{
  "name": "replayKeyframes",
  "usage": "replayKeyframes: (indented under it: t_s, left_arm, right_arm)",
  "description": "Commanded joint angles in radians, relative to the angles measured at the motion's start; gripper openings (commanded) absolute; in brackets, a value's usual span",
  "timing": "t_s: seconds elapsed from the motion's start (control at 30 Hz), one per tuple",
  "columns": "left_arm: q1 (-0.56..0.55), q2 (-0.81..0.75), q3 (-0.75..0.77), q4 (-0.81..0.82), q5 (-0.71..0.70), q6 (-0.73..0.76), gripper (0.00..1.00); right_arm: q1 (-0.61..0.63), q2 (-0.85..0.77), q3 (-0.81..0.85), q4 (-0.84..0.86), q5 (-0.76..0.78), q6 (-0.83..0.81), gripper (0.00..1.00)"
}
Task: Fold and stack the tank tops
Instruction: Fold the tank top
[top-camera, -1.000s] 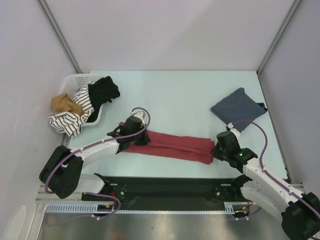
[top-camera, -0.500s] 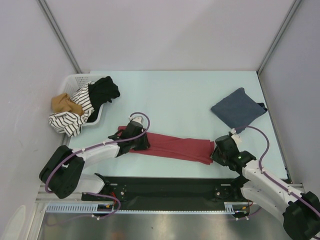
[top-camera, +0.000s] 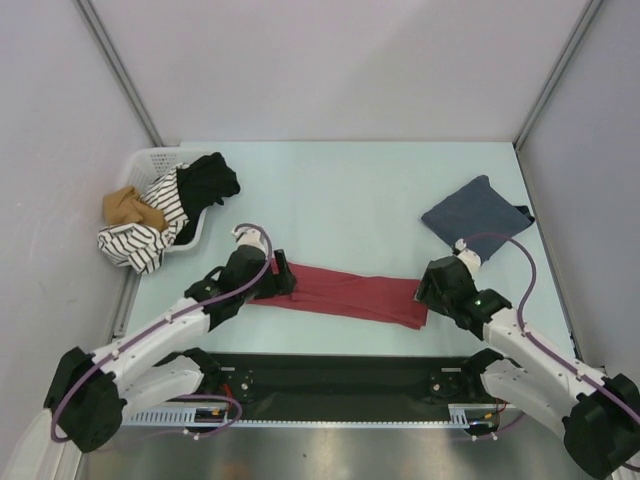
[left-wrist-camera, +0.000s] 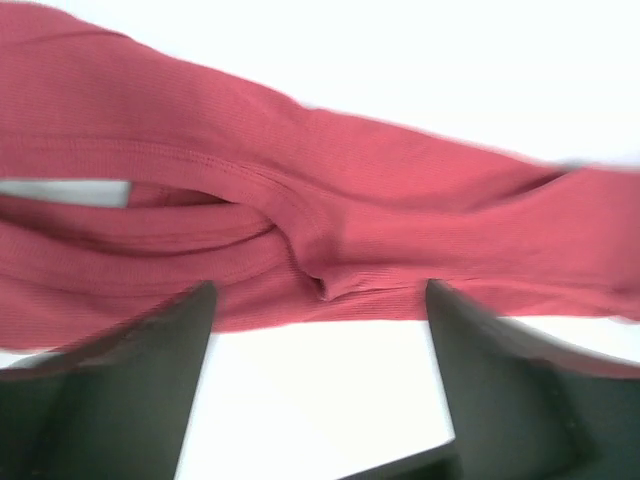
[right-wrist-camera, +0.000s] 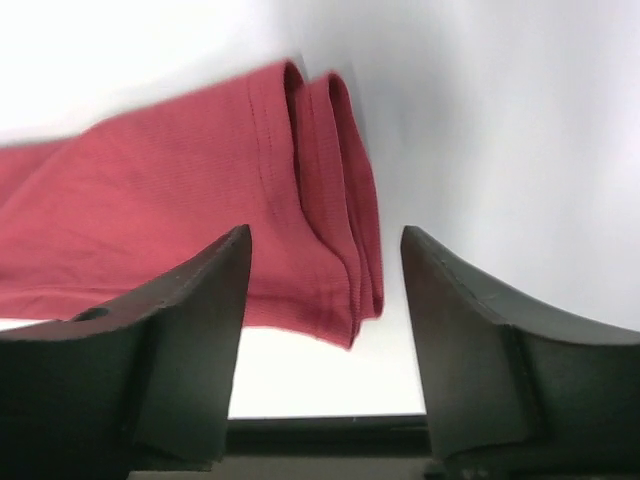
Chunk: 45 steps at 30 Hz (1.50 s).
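The brick red tank top (top-camera: 345, 292) lies on the table as a long narrow strip folded lengthwise, running left to right between my two arms. My left gripper (top-camera: 281, 277) stands open at its left end; in the left wrist view the red cloth (left-wrist-camera: 320, 200) lies just beyond the gripper (left-wrist-camera: 320, 300), nothing between the fingers. My right gripper (top-camera: 424, 291) is open at the right end, where the layered red edge (right-wrist-camera: 340, 240) lies flat between the spread fingers (right-wrist-camera: 215, 300), untouched. The slate blue-grey tank top (top-camera: 476, 218) sits folded at the back right.
A white basket (top-camera: 150, 160) at the back left holds striped, black and tan clothes that spill over its rim. A black mat (top-camera: 340, 375) runs along the near edge between the arm bases. Grey walls close in both sides.
Both grippers went from shut on the red top's ends to open, letting it go. The left gripper drew back to the left; the strip now lies flat.
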Motion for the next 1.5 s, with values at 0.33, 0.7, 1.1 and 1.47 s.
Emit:
replayKeyframes:
  t_s: [0.33,0.7,1.1,1.47]
  left_arm:
    - [-0.005,-0.248,-0.183,-0.151,-0.098,-0.307,0.98]
    - [0.012,-0.287,-0.239,-0.17,-0.239,-0.495,1.0]
    - [0.273,0.005,-0.147,0.017,-0.154,-0.389,1.0]
    - [0.322,0.36,0.082,0.03,-0.181,-0.386,1.0]
  right_arm:
    - [-0.12,0.251,0.156,0.181,-0.019,-0.265,0.66]
    - [-0.216,0.437,0.159,0.296,-0.225,-0.305,0.63]
    - [-0.201,0.463,0.172,0.252,-0.228,-0.231,0.95]
    - [-0.112,0.449,0.179,0.166,-0.125,-0.164,0.95]
